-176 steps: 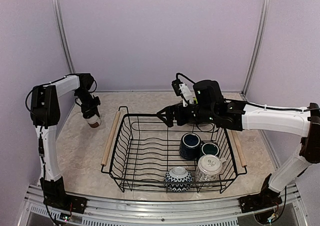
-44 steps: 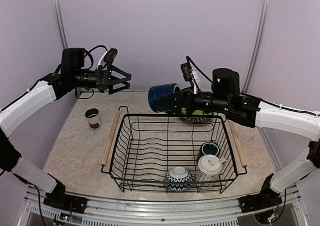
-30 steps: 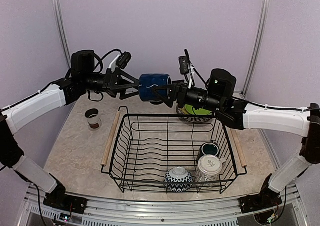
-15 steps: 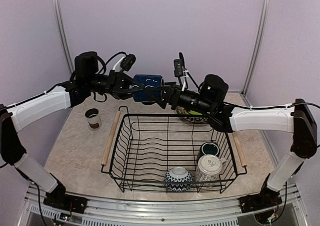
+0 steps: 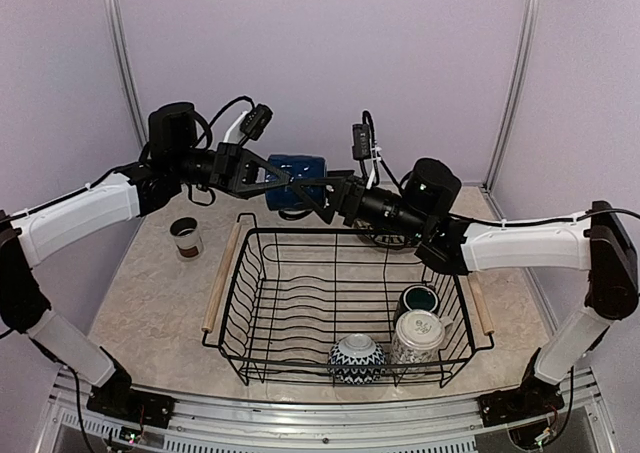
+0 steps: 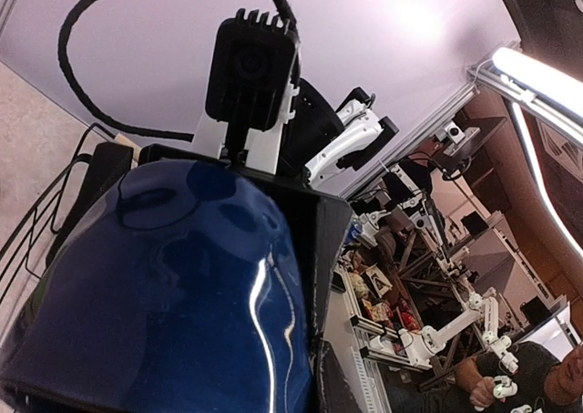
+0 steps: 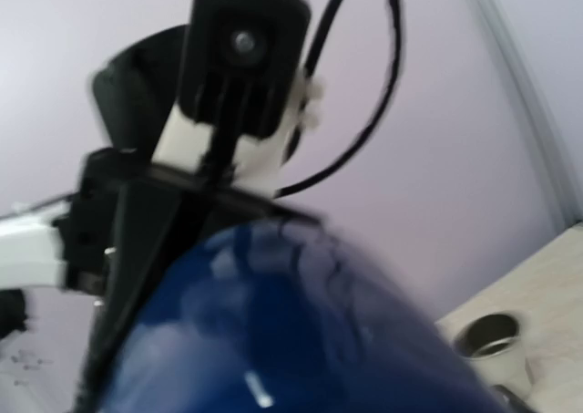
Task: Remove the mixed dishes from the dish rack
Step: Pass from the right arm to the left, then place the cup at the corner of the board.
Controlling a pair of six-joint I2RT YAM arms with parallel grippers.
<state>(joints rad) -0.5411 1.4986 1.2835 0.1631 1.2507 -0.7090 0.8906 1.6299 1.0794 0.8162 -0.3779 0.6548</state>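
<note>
A dark blue mug [image 5: 296,172] hangs in the air above the far edge of the black wire dish rack [image 5: 240,283], held by my left gripper alone. My left gripper [image 5: 270,179] is shut on its left end. My right gripper [image 5: 320,189] is letting go of it on the right. The mug [image 6: 164,294] fills the left wrist view, with one dark finger [image 6: 330,258] against its side. In the right wrist view the mug [image 7: 301,340] is blurred, with one dark finger at its left. Inside the rack stand a teal mug [image 5: 419,299], a white patterned cup [image 5: 418,333] and a blue-white bowl [image 5: 356,357].
A small cup [image 5: 186,237] stands on the table left of the rack, beyond its wooden handle [image 5: 220,278]. A woven plate with a green one on it [image 5: 374,237] lies behind the rack, mostly hidden under my right arm. Purple walls close in the back and sides.
The right arm has carried the mug left to the left gripper. The left jaws have shut on it over the last second. Both arms now meet at the mug.
</note>
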